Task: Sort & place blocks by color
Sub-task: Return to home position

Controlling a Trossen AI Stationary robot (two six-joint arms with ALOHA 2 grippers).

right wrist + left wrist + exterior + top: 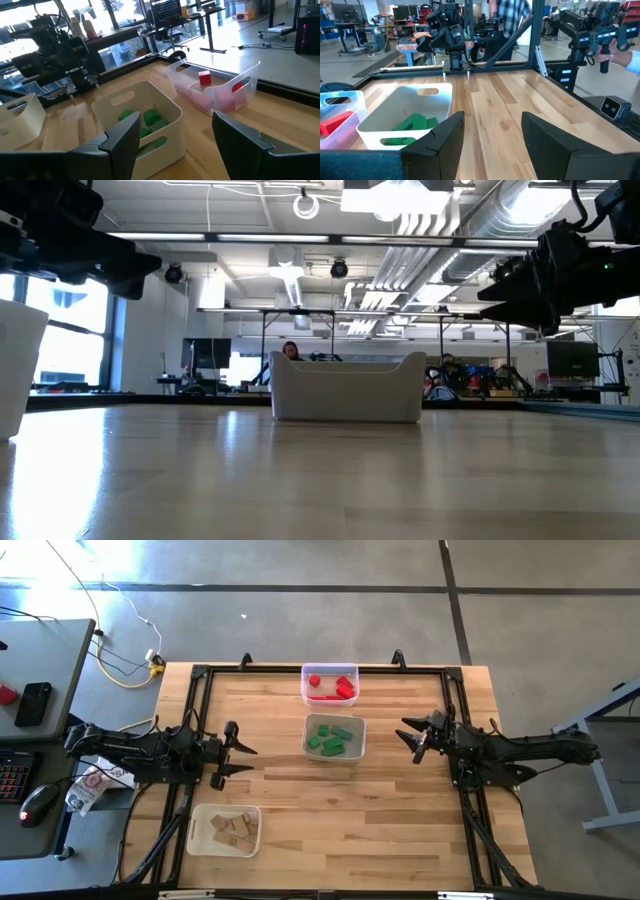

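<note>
Red blocks (335, 686) lie in the clear tray (329, 670) at the table's far side, also the red blocks (205, 78) in the right wrist view. Green blocks (332, 738) sit in the white tray (358, 743) at mid-table, also the green blocks (412, 124) in the left wrist view. Plain wood blocks (232, 829) lie in the white tray (197, 837) near the near-left corner. My left gripper (240, 752) hovers open left of the green tray. My right gripper (410, 735) hovers open to its right. Both hold nothing.
Bare wood table lies between the trays and toward the near right. A black frame (200, 675) rims the table. In the low view the white tray (347, 388) stands mid-table. A desk with a phone (34, 703) and mouse stands off the left. A person's hand (625, 55) shows beyond the table.
</note>
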